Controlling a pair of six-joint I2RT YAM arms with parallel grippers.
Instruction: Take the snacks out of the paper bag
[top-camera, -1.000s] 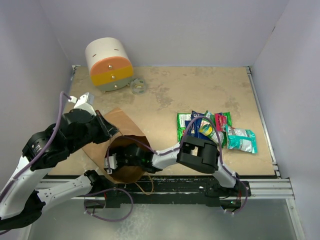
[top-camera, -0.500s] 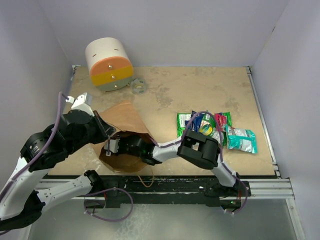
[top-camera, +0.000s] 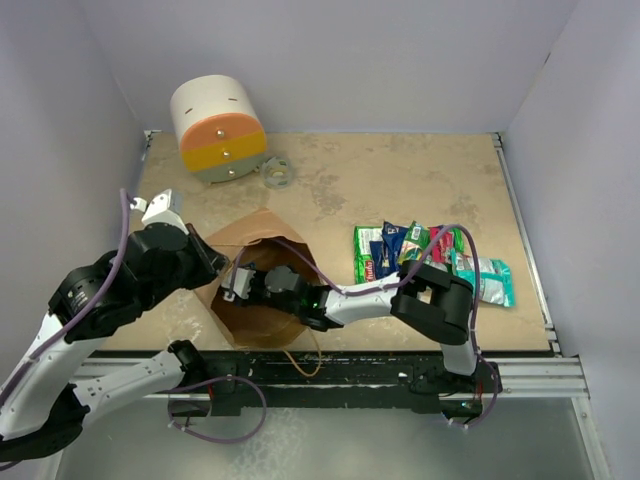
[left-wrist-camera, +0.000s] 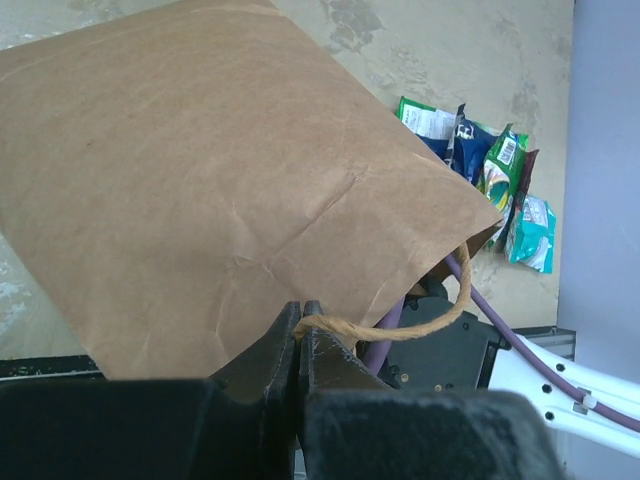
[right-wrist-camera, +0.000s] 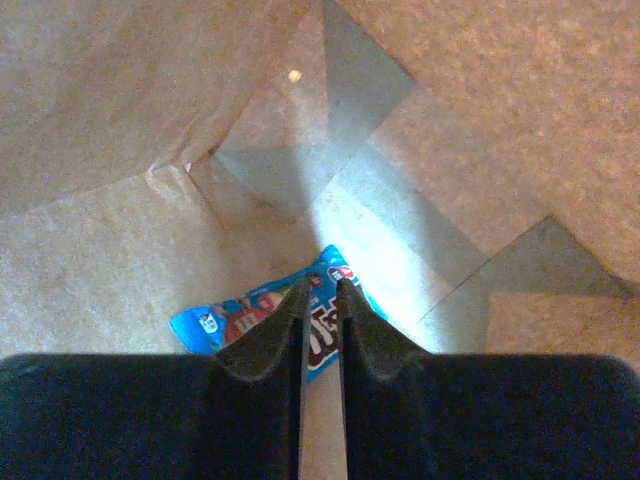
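the paper bag (top-camera: 252, 230) sits on the left near part of the table (top-camera: 380, 190), between the two arms, with its mouth open toward the overhead camera. one twisted paper handle (left-wrist-camera: 425, 328) runs from the bag rim into the left gripper (left-wrist-camera: 300, 312). that claw is fully together and pinches the handle cord between its fingertips. a second handle loop (top-camera: 306, 362) hangs over the near table edge.

the right arm reaches left across the table and its right gripper (right-wrist-camera: 320, 290) is inside the bag. in the right wrist view the jaws stand almost together, with only a narrow slot between them. they are above a blue packet (right-wrist-camera: 240, 318) lying on the bag floor. the packet shows on both sides of the fingers and in the slot.

the other snacks (top-camera: 425, 255) lie in a loose overlapping group on the right part of the table, well apart from the bag:
- a green packet (top-camera: 368, 252) on the left side of the group
- a dark blue packet (top-camera: 392, 240) just beside it
- a teal packet (top-camera: 484, 280) on the right side

a white, orange and yellow cylinder (top-camera: 218, 128) lies at the far left corner. a small pale ring (top-camera: 276, 173) lies just beside it.
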